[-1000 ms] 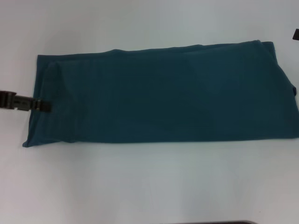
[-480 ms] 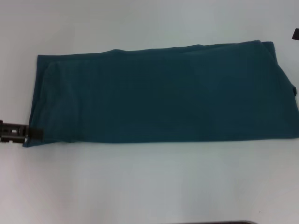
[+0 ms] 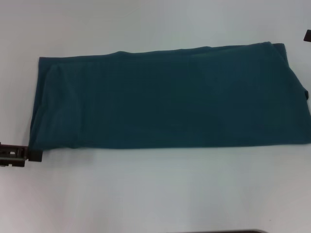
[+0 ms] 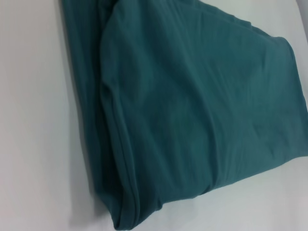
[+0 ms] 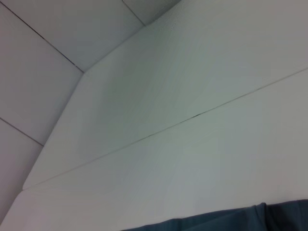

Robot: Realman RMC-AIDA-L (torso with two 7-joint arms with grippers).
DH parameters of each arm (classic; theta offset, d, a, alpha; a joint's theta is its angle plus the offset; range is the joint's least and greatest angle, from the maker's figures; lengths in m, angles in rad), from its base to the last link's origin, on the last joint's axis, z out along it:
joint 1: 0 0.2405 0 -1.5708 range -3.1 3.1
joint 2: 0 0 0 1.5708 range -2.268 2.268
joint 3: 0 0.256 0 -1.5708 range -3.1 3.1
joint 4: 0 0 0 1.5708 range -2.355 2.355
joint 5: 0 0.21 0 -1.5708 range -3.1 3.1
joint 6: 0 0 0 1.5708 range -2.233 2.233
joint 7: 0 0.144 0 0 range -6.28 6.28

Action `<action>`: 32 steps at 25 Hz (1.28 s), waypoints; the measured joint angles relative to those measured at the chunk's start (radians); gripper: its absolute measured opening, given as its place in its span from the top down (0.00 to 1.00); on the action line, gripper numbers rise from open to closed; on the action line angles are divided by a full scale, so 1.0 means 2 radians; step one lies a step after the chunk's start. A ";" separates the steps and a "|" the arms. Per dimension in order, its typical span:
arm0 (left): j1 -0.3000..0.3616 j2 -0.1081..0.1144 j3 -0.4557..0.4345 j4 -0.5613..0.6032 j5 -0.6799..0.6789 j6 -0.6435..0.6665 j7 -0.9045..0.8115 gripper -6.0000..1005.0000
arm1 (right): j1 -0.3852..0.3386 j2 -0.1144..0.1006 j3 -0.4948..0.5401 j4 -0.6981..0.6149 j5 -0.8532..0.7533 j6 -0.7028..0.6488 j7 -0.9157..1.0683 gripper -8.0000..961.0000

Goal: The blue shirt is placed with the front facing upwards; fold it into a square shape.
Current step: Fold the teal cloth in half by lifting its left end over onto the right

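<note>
- White table (image 3: 155,194) fills head view, bare bg all round; nothing in the way of a fold.
- Blue shirt (image 3: 170,102) lies centre as a long flat band running 9 to 3 o'clock, plain side up. Judging by shape, sides are tucked in & it's ready for end-over-end folds.
- Left gripper (image 3: 35,155) at 8 o'clock, tip just beside shirt's near-left corner; prob. lining up to grab it. Can't tell if clenched or released.
- Right gripper: only a dark bit at 2-3 o'clock edge, parked; state unclear.
</note>
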State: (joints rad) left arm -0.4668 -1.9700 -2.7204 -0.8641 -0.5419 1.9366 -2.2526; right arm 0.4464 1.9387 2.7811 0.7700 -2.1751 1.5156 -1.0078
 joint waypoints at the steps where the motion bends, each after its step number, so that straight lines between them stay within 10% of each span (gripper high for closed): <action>1: 0.000 0.000 0.000 0.004 0.000 -0.002 0.000 0.07 | 0.000 0.000 0.000 0.000 0.000 0.000 0.000 0.21; 32: -0.045 0.019 0.031 0.101 0.038 -0.088 -0.015 0.07 | -0.002 0.000 0.002 0.004 0.001 0.001 0.002 0.20</action>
State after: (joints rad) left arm -0.5559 -1.9324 -2.6583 -0.6614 -0.4651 1.7612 -2.2830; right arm 0.4420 1.9380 2.7858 0.7776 -2.1736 1.5180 -1.0044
